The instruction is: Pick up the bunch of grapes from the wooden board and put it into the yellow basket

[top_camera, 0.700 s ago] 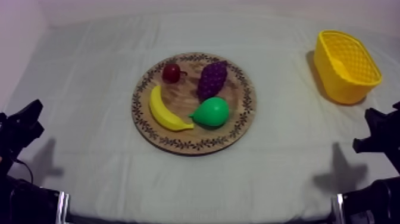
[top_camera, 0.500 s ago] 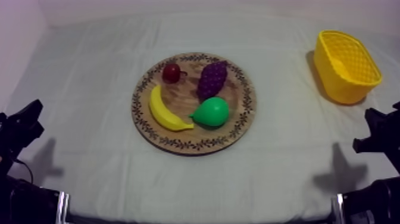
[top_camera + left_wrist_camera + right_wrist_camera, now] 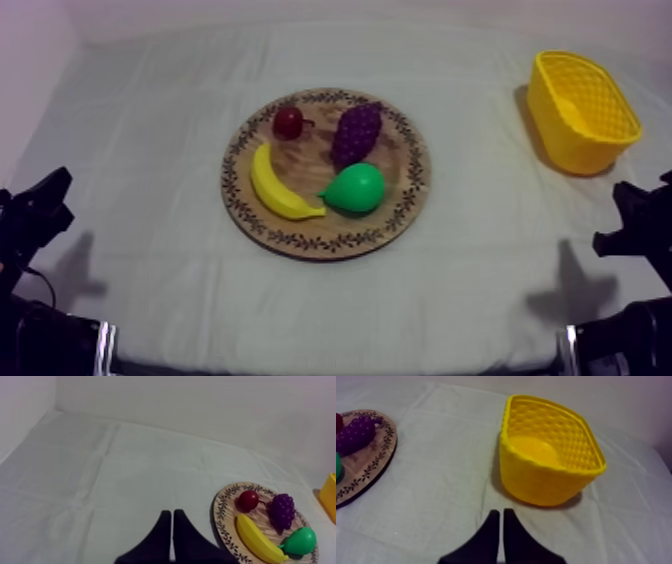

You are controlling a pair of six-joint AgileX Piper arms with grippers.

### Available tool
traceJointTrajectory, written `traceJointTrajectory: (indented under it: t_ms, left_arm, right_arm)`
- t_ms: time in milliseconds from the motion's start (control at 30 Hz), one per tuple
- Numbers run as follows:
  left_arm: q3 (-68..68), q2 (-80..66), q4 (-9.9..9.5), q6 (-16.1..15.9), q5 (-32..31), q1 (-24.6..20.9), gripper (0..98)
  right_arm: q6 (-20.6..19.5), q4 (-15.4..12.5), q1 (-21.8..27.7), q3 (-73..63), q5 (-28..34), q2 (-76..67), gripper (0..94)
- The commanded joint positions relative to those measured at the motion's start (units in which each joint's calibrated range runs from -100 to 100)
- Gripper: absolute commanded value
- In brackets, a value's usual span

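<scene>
A grey-white cloth [image 3: 150,150] covers the table [image 3: 480,285], pale wall [image 3: 200,406] behind. One wooden board [image 3: 407,185], four fruits [image 3: 355,188], one yellow basket [image 3: 562,130]. Both jaws sit narrow, empty.

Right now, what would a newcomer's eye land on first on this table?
The round wooden board in the middle of the table, holding a purple bunch of grapes, a banana, a green pear and a small red fruit. Then the bright yellow basket, empty, at the table's far right.

A lab: cloth-draped table [image 3: 150,150], bare wall [image 3: 200,406].
</scene>
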Motion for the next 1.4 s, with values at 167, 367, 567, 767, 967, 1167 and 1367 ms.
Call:
traceJointTrajectory:
  t_ms: [167, 367, 567, 767, 967, 1167, 1367]
  left_arm:
    - [-0.02, 0.00, 0.01, 0.00, 0.01, -0.02, 0.1]
    - [-0.02, 0.00, 0.01, 0.00, 0.01, -0.02, 0.1]
    - [-0.02, 0.00, 0.01, 0.02, 0.01, -0.02, 0.1]
    - [-0.02, 0.00, 0.01, 0.03, 0.01, -0.02, 0.1]
    - [-0.02, 0.00, 0.01, 0.04, 0.01, -0.02, 0.1]
    - [-0.02, 0.00, 0.01, 0.01, 0.01, -0.02, 0.1]
    - [-0.02, 0.00, 0.01, 0.00, 0.01, -0.02, 0.1]
  right_arm:
    - [0.77, 0.03, 0.02, 0.00, -0.06, 0.00, 0.6]
    - [-0.92, 0.03, 0.02, 0.00, -0.06, 0.00, 0.5]
    - [-1.60, -0.06, -0.21, 0.00, -0.58, 0.00, 0.5]
    - [-0.74, -0.58, -1.29, -0.59, -2.89, 2.03, 0.4]
    - [-1.99, 1.09, -3.74, -5.31, -4.86, 8.96, 0.4]
    - [-6.07, 4.55, -6.86, -14.91, -4.53, 18.89, 0.4]
    - [-11.95, 9.32, -10.59, -26.76, -2.28, 30.54, 0.3]
